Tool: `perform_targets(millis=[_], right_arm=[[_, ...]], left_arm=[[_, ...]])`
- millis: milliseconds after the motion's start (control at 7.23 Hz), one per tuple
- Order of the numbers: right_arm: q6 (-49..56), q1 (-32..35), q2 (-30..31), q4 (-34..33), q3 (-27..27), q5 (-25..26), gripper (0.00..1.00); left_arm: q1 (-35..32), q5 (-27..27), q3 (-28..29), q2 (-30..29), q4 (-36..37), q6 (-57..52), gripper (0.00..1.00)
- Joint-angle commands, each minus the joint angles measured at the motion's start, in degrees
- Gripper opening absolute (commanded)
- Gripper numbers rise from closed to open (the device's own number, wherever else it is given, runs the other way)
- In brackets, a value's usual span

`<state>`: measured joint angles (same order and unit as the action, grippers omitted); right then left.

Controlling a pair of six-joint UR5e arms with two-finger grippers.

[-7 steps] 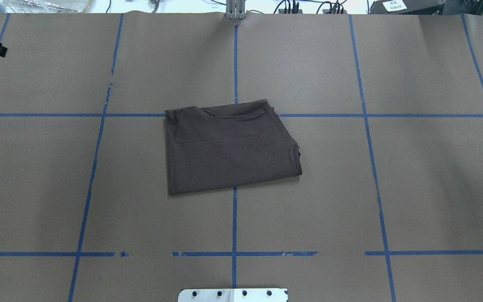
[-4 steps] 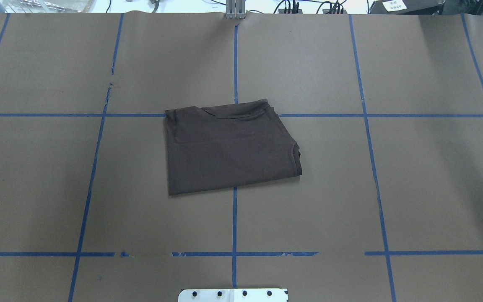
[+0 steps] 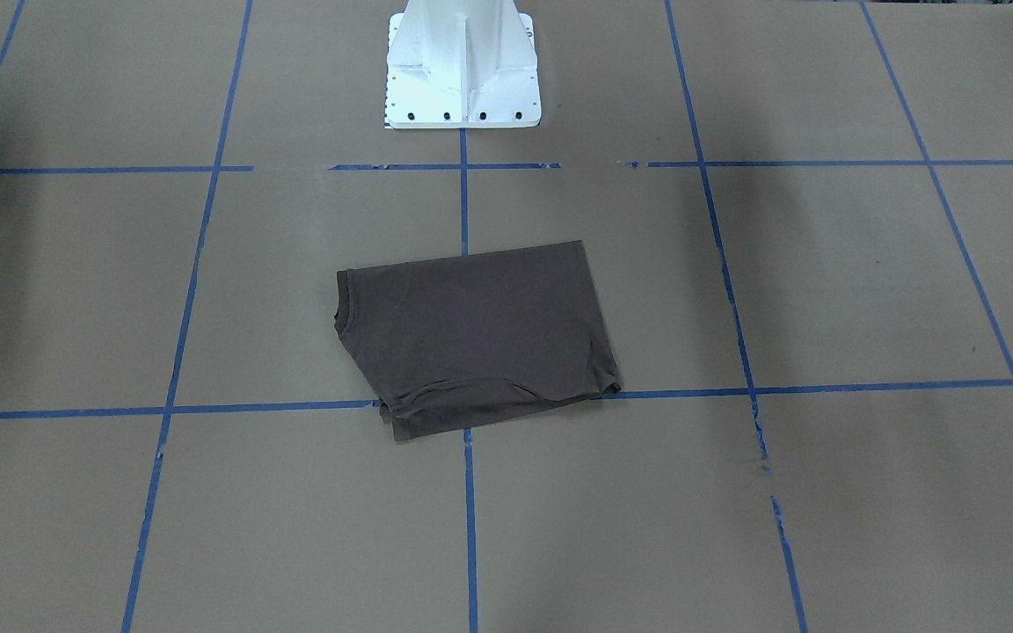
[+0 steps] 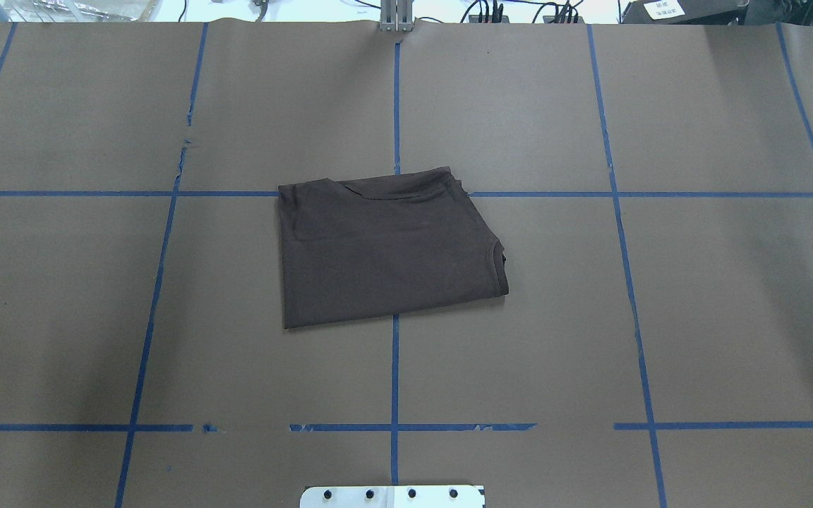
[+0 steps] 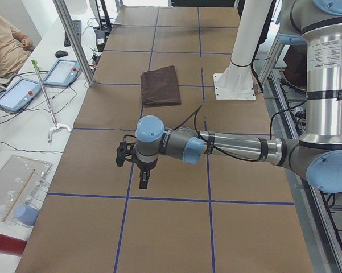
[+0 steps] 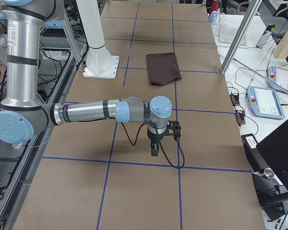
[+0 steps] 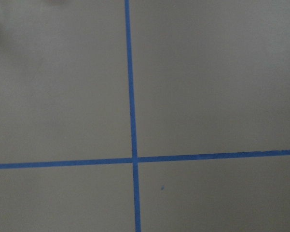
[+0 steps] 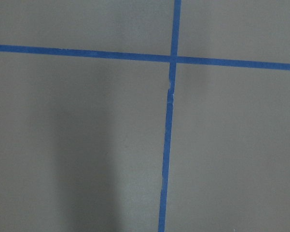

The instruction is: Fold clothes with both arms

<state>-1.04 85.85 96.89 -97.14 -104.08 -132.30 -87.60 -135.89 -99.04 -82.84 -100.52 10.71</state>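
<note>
One shirt lies folded small in the middle of the table; folding looks done. My left gripper and right gripper hang near opposite ends with no cloth; jaw opening I cannot tell.

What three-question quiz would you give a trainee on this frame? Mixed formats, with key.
1. True or false: the left gripper and right gripper are both away from the folded T-shirt.
2. In the overhead view, the collar sits at the shirt's: A) left edge, B) right edge, C) top edge.
3. Fill in: both wrist cameras show only brown paper crossed by blue ____.
Key: 1 true; 2 C; 3 tape.
</note>
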Motion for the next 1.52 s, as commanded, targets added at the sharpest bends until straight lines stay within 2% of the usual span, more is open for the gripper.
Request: perform_targets(millis=[0,277,553,968,1383], right_arm=[[-0.10,0.02,1.02,0.02,1.33,0.03,1.00],[-0.10,0.02,0.67,0.11,1.24,0.03,1.00],[-0.10,0.02,0.67,0.02,0.81,-0.06,1.00],[-0.10,0.02,0.58,0.02,0.81,-0.06,1.00],[-0.19,0.02,0.32,0.11,0.81,-0.06,1.00]], left_arm=[[-0.12,-3.06,2.70,2.50,0.32,-5.92,1.00],[-0.03,-2.98,3.06,2.42,1.20,-7.01,1.00],[-0.12,-2.71,1.84,1.46,5.84,-7.01,1.00],[-0.56,-2.01,0.78,1.27,6.22,-7.19,1.00],[-1.52,2.11,0.52,0.57,6.22,-6.66,1.00]])
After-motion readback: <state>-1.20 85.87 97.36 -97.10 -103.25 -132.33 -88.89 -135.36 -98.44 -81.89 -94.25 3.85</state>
